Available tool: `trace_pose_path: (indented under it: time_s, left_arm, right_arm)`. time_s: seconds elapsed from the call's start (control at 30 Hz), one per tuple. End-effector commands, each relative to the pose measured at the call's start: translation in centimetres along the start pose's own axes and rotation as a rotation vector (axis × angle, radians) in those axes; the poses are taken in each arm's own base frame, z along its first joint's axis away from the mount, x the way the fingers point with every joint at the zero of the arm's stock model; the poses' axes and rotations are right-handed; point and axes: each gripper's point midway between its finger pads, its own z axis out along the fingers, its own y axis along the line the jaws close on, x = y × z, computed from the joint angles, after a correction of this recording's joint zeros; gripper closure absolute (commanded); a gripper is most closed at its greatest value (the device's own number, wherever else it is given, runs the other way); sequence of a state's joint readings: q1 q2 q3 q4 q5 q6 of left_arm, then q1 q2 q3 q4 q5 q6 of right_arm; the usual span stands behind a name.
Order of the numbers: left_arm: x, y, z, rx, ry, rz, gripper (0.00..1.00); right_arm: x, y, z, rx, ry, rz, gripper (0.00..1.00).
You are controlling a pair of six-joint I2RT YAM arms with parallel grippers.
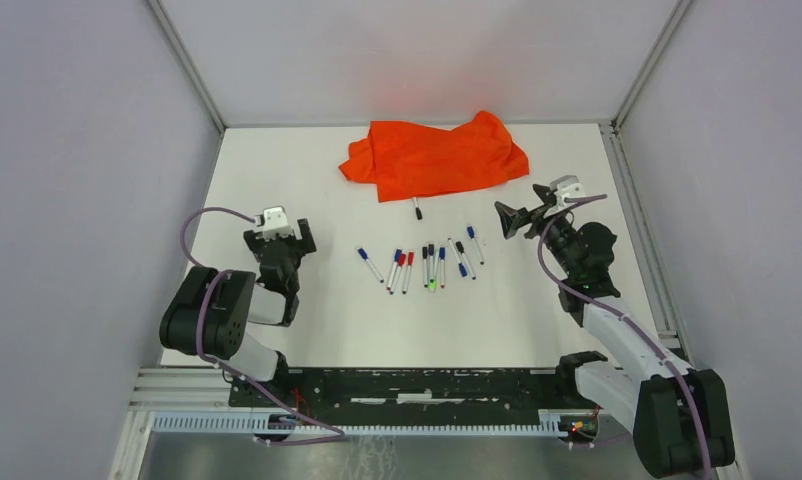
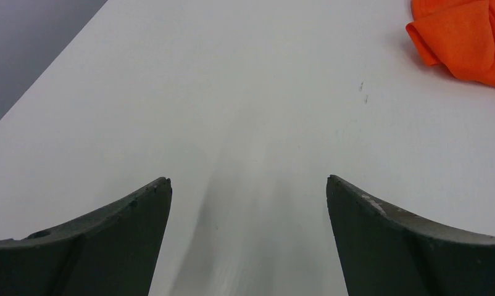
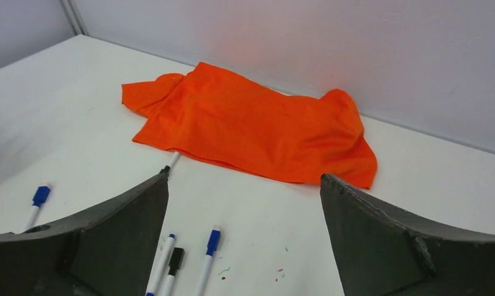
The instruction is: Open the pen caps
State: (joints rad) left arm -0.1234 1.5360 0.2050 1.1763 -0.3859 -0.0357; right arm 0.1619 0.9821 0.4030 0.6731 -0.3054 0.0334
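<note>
Right, left hand (image 1: 280,243) and right hand (image 1: 518,216) both gape empty, flanking the pen caps (image 1: 401,259), seated on pens (image 1: 406,278) mid surface (image 1: 327,320). Tiny, light, slick plastic, I'd judge: pinch cap, pinch barrel, pull straight.

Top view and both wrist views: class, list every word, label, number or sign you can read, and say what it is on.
No text can be read in any view.
Pens: any print on them is too small to tell.
Orange cloth: plain, no label showing.
Table: a few specks, no writing.
</note>
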Motion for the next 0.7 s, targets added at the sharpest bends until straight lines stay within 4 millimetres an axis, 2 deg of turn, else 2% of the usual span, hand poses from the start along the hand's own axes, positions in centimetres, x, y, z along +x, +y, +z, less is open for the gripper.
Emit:
trace_pose_path:
  time_s: [0.0, 0.07, 0.13, 0.2, 0.23, 0.27, 0.3, 0.33, 0.37, 0.4, 0.47, 0.53, 0.6, 0.67]
  left_arm:
    - [-2.2, 0.0, 0.5, -0.007, -0.071, -0.03, 0.0]
    - [-3.2, 0.2, 0.3, -0.027, -0.056, -0.025, 0.0]
    - [-4.9, 0.4, 0.5, -0.049, -0.036, -0.023, 0.0]
    - [-7.7, 0.0, -0.7, -0.012, -0.132, -0.064, 0.0]
    - [-10.0, -1.2, -1.8, 0.072, -0.228, -0.117, 0.0]
    - [-11.9, -1.3, -2.8, 0.097, -0.29, -0.2, 0.0]
    - [-13.0, -0.3, -3.2, 0.037, -0.295, -0.334, 0.0]
    - [-13.1, 0.9, -3.1, -0.057, -0.227, -0.468, 0.0]
    - [-13.8, 1.3, -2.9, -0.107, -0.192, -0.526, 0.0]
    - [-14.5, 0.5, -2.7, -0.063, -0.178, -0.515, 0.0]
    - [-16.1, -3.5, -2.7, 0.157, -0.158, -0.485, 0.0]
    - [-16.9, -6.6, -2.9, 0.307, -0.106, -0.544, 0.0]
    - [-16.5, -9.0, -2.9, 0.408, -0.032, -0.59, 0.0]
    - [-15.3, -10.7, -2.9, 0.473, 0.04, -0.615, 0.08]
  right_arm:
    - [-2.9, -0.4, 0.8, 0.044, -0.099, 0.117, 0.02]
    - [-2.8, -1.1, 0.8, 0.091, -0.125, 0.178, 0.02]
    - [-1.7, -2.5, 0.8, 0.19, -0.135, 0.311, 0.02]
    - [-2.0, -1.3, 2.4, 0.096, -0.126, 0.262, 0.02]
    - [-1.3, -0.5, 3.6, 0.032, -0.089, 0.23, 0.02]
    - [-0.5, -0.3, 4.9, 0.018, -0.039, 0.225, 0.02]
    - [-0.1, -0.2, 5.6, 0.015, -0.014, 0.206, 0.02]
    - [0.6, -0.3, 5.9, 0.03, 0.011, 0.183, 0.02]
    - [1.3, -0.4, 6.1, 0.056, 0.03, 0.164, 0.02]
    - [2.0, -0.5, 6.3, 0.08, 0.055, 0.148, 0.02]
    - [3.5, 0.5, 7.0, 0.074, 0.127, 0.119, 0.02]
    - [5.5, 1.6, 7.5, 0.082, 0.215, 0.065, 0.02]
    - [7.2, 2.1, 7.2, 0.105, 0.286, 0.03, 0.02]
    - [8.9, 2.2, 6.4, 0.121, 0.343, 0.033, 0.07]
